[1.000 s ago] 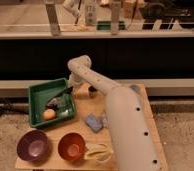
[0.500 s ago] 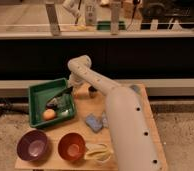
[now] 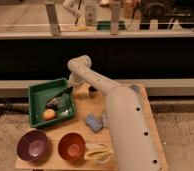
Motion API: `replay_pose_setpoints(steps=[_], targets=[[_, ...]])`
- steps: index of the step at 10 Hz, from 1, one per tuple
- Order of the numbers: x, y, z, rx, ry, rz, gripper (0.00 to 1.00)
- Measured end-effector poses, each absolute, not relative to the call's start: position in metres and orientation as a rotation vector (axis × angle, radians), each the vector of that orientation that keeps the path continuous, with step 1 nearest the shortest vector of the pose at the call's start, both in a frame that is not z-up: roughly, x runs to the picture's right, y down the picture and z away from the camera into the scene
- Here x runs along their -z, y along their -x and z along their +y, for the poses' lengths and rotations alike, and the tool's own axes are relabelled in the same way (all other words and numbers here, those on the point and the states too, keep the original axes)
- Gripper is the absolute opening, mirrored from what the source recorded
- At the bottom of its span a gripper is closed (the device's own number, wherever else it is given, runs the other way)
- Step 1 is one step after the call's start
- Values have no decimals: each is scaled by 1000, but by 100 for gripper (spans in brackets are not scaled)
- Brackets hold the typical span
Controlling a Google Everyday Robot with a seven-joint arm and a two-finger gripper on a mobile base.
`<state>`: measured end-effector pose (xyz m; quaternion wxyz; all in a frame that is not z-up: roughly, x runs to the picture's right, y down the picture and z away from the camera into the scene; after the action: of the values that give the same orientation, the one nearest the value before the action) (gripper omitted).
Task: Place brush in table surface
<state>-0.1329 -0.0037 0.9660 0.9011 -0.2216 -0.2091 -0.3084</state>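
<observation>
One slim dark brush (image 3: 55, 102) slants below the gripper (image 3: 66, 92) in the tray (image 3: 38, 90).

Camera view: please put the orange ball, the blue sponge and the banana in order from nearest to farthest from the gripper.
The gripper hangs over the green tray, near its right edge.
1. Orange ball: inside the tray, just front-left of the gripper.
2. Blue sponge: on the table, right of the tray.
3. Banana: at the table's front edge, farthest.

Arm (image 3: 121, 117) stretched fwd, bent back, pincer (image 3: 65, 93) angled down.
</observation>
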Motion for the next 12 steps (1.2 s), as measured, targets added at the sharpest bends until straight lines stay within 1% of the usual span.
replay_pose_setpoints(steps=[3,4,5,6,7,8,12], targets=[[-966,133,-4,638,458,-433,28],[-966,133,-4,638,458,-432,28],[-966,133,-4,638,458,-433,23],[-966,133,-4,638,458,-433,12],[-966,133,-4,638,458,-433,4],[-966,133,-4,638,458,-433,0],[-966,133,-4,638,458,-433,0]])
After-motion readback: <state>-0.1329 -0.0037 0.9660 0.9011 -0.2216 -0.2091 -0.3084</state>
